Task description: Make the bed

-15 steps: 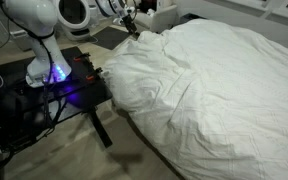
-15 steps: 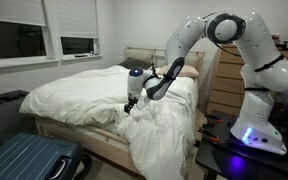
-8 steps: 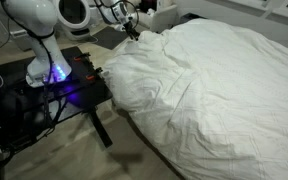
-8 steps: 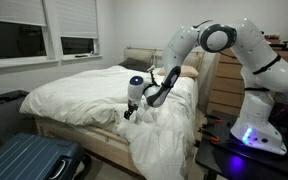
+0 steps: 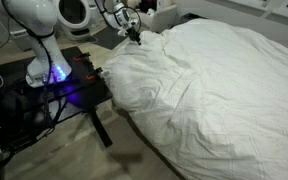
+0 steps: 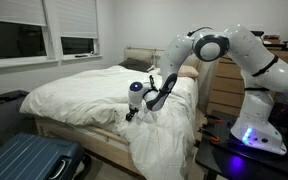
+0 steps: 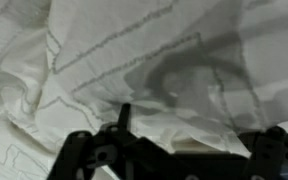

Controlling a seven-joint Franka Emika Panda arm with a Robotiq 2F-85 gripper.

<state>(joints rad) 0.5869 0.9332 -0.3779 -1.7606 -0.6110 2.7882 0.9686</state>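
In an exterior view, the gripper (image 5: 134, 33) sits at upper centre, a touch lower over the bed (image 5: 219, 85) than a second ago, nearing the rumpled duvet (image 5: 149, 75). Its jaws are too small to read here, and the bed runs off the right edge.

In an exterior view, the gripper (image 6: 131, 113) hangs mid-frame at the bed's (image 6: 79, 95) near side, with the elbow now swung lower. Whether it touches cloth is unclear.

In the wrist view, the gripper (image 7: 184, 150) along the bottom edge stands spread wide, holding nothing. Blurred duvet (image 7: 134, 50) fills the frame. I judge that a grasp is being lined up and no straightening is done yet.
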